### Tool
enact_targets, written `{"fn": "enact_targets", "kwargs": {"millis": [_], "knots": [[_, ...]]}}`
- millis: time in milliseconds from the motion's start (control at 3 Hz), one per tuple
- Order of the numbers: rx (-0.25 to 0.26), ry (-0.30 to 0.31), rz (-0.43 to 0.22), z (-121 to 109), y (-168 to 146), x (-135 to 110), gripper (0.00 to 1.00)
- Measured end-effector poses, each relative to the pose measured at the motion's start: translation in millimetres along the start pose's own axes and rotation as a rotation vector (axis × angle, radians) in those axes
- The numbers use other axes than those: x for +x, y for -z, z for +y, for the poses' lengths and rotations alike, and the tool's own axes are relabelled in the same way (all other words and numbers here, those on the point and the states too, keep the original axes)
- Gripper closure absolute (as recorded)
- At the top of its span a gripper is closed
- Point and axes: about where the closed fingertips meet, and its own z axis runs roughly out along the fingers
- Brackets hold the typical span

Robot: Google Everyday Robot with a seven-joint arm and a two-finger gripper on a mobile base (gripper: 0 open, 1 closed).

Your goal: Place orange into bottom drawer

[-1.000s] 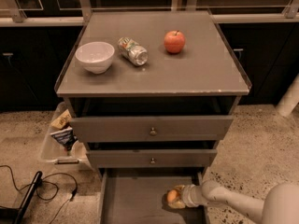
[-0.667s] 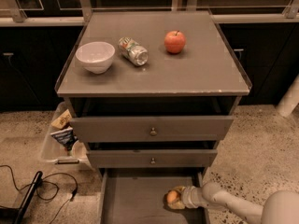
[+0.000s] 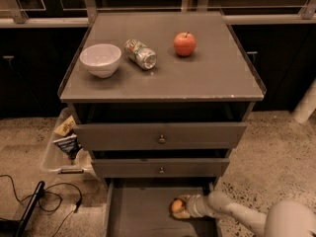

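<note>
Down in the bottom drawer point(image 3: 138, 215), near its right wall, the hand point(image 3: 179, 208) reaches in from the right and is closed around the orange point(image 3: 176, 205). The fruit sits at the hand's leftward tip, low over the drawer floor (whether it touches is unclear). The next move likely needs only a release.

Bowl point(image 3: 100, 59), can point(image 3: 140, 54) on side, apple point(image 3: 184, 44) atop cabinet point(image 3: 212, 78); bin point(image 3: 49, 158) w/ packets.
</note>
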Motion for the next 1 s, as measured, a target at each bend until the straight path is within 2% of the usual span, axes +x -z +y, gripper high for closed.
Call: {"fn": "enact_targets", "kwargs": {"millis": [333,1000], "knots": [[0.000,0.000,0.000,-0.3,-0.4,-0.2,0.81],[0.000,0.000,0.000,-0.2,-0.5,-0.2,0.35]]}}
